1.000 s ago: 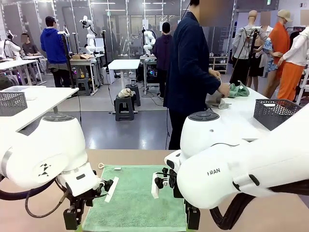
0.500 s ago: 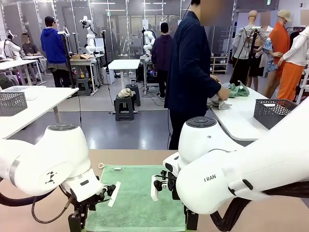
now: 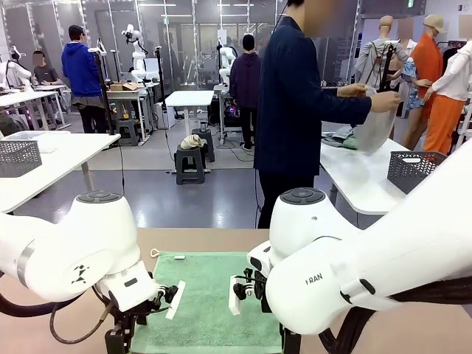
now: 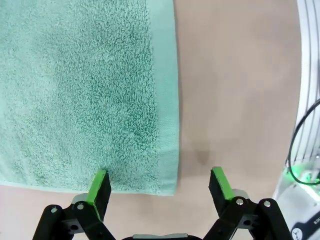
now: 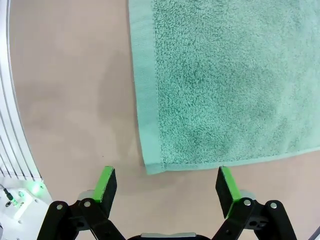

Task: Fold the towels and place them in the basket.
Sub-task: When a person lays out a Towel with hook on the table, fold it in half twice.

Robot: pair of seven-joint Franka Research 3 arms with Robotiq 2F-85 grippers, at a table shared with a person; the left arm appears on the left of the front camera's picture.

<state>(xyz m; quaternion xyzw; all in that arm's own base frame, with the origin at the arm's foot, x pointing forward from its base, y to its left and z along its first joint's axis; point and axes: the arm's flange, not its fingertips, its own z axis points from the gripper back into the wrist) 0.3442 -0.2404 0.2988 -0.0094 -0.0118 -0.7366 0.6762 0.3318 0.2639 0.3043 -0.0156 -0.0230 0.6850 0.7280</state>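
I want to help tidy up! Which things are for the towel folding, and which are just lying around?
For the job:
mint-green rectangular terry towel
open black left hand, green pads
open right hand

Just lying about:
black stool holding a crumpled beige cloth
small white square table far behind

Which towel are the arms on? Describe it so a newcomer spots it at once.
Start at the tan table nearest the camera. Lying flat between the arms is a mint-green terry towel, the open left gripper and right gripper poised at its near corners. Unlike the cloths on the white table behind, it is spread out, with a white loop at its far left corner.
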